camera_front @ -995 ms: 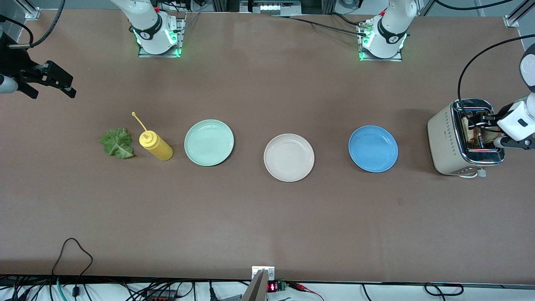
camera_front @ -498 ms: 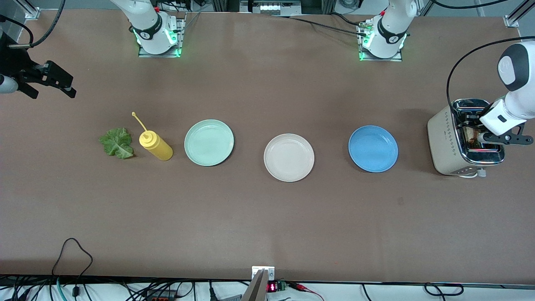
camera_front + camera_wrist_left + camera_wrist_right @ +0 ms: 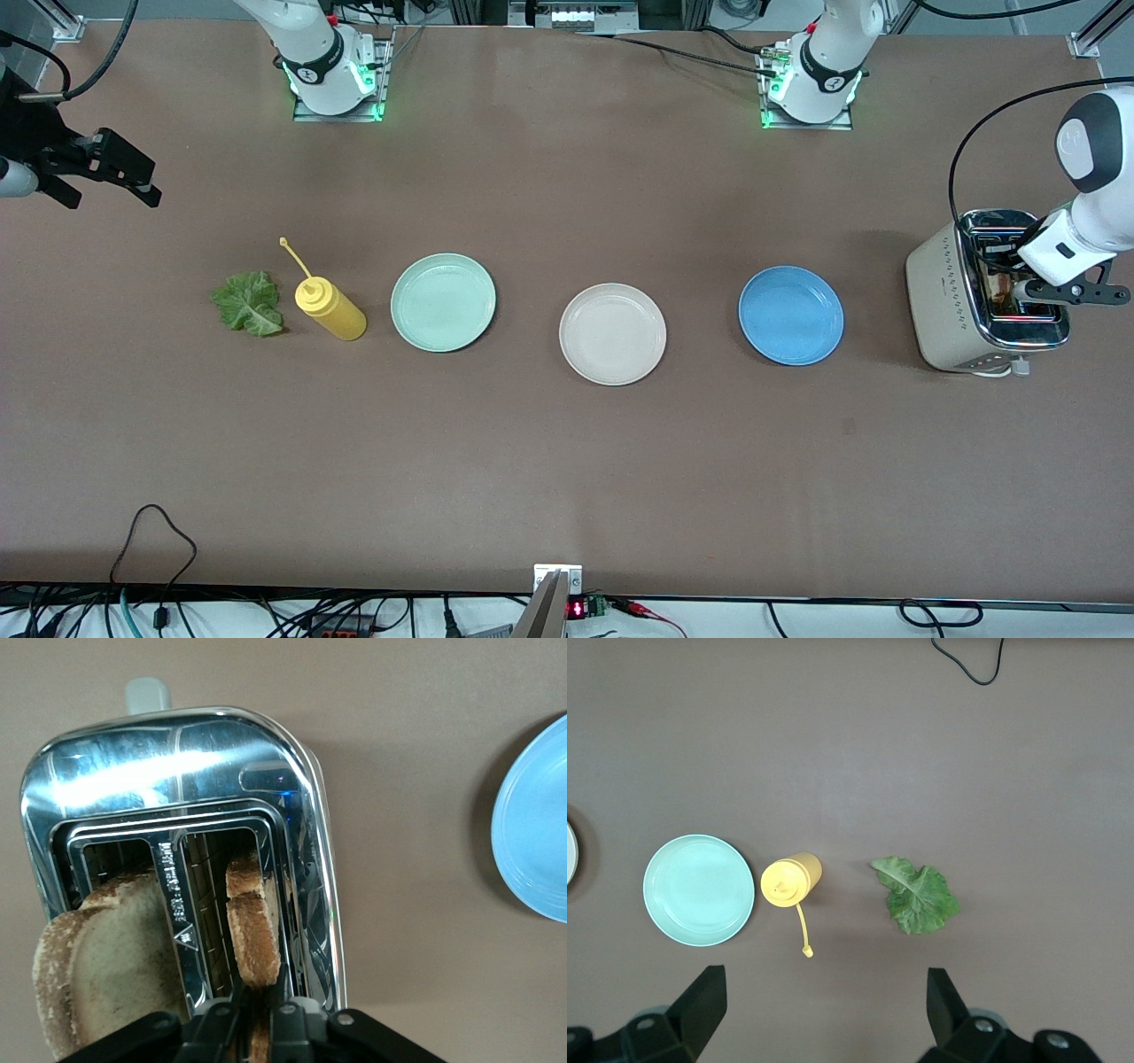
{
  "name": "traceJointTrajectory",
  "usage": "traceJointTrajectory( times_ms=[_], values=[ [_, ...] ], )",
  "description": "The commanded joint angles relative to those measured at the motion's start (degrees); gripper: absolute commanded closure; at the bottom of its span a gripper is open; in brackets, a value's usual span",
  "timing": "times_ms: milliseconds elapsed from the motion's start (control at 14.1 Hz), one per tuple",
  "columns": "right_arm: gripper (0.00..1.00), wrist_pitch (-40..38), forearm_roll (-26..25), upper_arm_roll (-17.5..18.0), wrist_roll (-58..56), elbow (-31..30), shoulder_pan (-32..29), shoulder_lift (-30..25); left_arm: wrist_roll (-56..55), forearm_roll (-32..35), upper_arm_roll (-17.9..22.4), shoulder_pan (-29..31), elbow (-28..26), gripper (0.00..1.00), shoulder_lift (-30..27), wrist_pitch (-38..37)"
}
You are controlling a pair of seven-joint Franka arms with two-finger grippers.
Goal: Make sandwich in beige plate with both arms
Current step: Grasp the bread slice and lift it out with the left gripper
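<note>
Two bread slices stand in the toaster (image 3: 974,297) at the left arm's end of the table, one in each slot. The left gripper (image 3: 252,1028) is down over the toaster's top and clenched on the thin, brown-crusted bread slice (image 3: 252,935); its fingertips are cut off at the edge of the left wrist view, so the exact contact is only partly visible. The other bread slice (image 3: 111,970), paler and broader, rises from the neighbouring slot and is also cut off by that view's edge. From the front, the left arm's white wrist covers much of the toaster's top, and the bread there is hard to make out.

The beige plate (image 3: 612,334) sits bare near the middle of the table, between the mint-green plate (image 3: 443,302) and the blue plate (image 3: 791,315). The yellow squeeze bottle (image 3: 330,307) stands upright beside the mint-green plate, and the lettuce leaf (image 3: 248,303) lies flat just beside the bottle, toward the right arm's end.

The right gripper (image 3: 824,1005) waits high over the right arm's end of the table, fingers spread wide and holding nothing; the arm itself is mostly cut off at the front view's edge.
</note>
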Motion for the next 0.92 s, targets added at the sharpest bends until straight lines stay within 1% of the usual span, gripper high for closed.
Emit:
traceJointTrajectory(
  times_ms=[0, 284, 498, 569, 640, 853],
  values=[
    [0.0, -0.47, 0.7, 0.03, 0.4, -0.87, 0.07, -1.45, 1.57, 1.07, -0.91, 0.74, 1.28, 0.95, -1.51, -3.32],
    [0.0, -0.56, 0.7, -0.06, 0.4, -0.87, 0.07, -1.54, 1.48, 1.07, -1.34, 0.03, 10.14, 0.95, -1.51, -15.96],
    [0.0, -0.82, 0.7, 0.03, 0.4, -0.78, 0.07, -1.54, 0.61, 1.07, -5.02, 0.03, 17.52, 0.95, -1.51, -26.15],
    [0.0, -0.91, 0.78, 0.03, 0.4, -0.78, 0.07, -1.54, 0.52, 1.07, -6.78, 0.03, 19.55, 0.95, -1.43, -28.28],
    [0.0, -0.91, 0.78, 0.03, 0.4, -0.78, 0.07, -1.54, 0.6, 1.07, -8.27, 0.03, 21.05, 0.95, -1.43, -29.26],
    [0.0, -0.91, 0.78, 0.03, 0.4, -0.78, 0.07, -1.54, -0.09, 0.37, -14.86, 0.03, 22.64, 0.95, -0.55, -29.18]
  ],
)
